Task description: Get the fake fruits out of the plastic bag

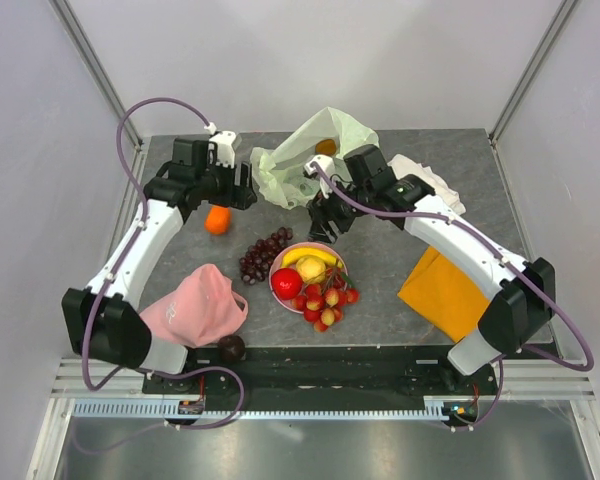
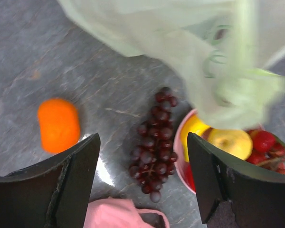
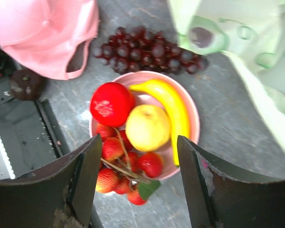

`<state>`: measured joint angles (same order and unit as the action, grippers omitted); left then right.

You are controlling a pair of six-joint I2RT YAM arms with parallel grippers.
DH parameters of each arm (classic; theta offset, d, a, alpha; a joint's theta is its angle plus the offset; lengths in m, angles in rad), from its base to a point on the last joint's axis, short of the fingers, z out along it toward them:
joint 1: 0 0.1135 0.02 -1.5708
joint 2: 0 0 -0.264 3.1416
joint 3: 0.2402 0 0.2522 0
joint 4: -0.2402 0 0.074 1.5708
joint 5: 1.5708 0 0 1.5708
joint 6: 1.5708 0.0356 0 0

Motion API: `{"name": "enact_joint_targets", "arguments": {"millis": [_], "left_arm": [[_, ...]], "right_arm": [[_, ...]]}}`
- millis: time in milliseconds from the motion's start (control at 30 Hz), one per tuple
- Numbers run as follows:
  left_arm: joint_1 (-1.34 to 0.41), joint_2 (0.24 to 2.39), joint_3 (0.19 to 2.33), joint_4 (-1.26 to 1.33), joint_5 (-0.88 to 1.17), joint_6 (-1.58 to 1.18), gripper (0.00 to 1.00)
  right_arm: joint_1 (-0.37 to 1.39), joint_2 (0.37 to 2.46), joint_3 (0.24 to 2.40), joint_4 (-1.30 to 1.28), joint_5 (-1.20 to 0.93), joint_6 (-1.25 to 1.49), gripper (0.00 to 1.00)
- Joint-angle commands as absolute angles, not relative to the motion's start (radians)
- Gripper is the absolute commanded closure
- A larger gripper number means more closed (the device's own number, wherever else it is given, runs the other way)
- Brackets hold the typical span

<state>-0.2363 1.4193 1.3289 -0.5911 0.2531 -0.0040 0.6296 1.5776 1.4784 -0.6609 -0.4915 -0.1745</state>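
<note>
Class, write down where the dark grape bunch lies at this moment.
In the top view the grape bunch lies on the table just left of the pink plate, with the orange farther left.

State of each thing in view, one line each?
Bag: crumpled, something orange inside.
Orange: out, on table.
Grapes: out, beside plate.
Plate: holds apple, banana, yellow fruit; berries spill over.
Plum: out, near edge.
Left fingers: open, empty.
Right fingers: open, empty.
</note>
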Motion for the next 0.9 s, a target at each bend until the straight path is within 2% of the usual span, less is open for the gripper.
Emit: {"name": "enact_joint_targets", "arguments": {"millis": [0, 200, 433, 533, 633, 867], "left_arm": [[-0.193, 1.488, 1.385, -0.638, 0.192, 0.036, 0.20], [-0.178, 1.600, 1.436, -0.675, 0.103, 0.139, 0.21], [-0.161, 1.839, 1.659, -0.658, -0.052, 0.185, 0.14], [-0.156, 2.015, 1.902, -0.782, -0.011, 0.230, 0.16], [-0.156, 2.115, 2.018, -0.905, 0.102, 0.253, 0.22], [-0.153, 2.134, 1.999, -0.985, 0.224, 0.206, 0.21]], "right_arm": [[0.594, 1.545, 1.537, -0.660, -0.469, -0.221, 0.27], [0.540, 1.571, 1.608, -0.647, -0.518, -0.158, 0.26], [0.491, 1.621, 1.637, -0.597, -0.565, -0.089, 0.25], [0.474, 1.635, 1.626, -0.597, -0.566, -0.081, 0.24], [0.454, 1.643, 1.628, -0.598, -0.566, -0.069, 0.24], [0.436, 1.643, 1.620, -0.586, -0.565, -0.075, 0.23]]}}
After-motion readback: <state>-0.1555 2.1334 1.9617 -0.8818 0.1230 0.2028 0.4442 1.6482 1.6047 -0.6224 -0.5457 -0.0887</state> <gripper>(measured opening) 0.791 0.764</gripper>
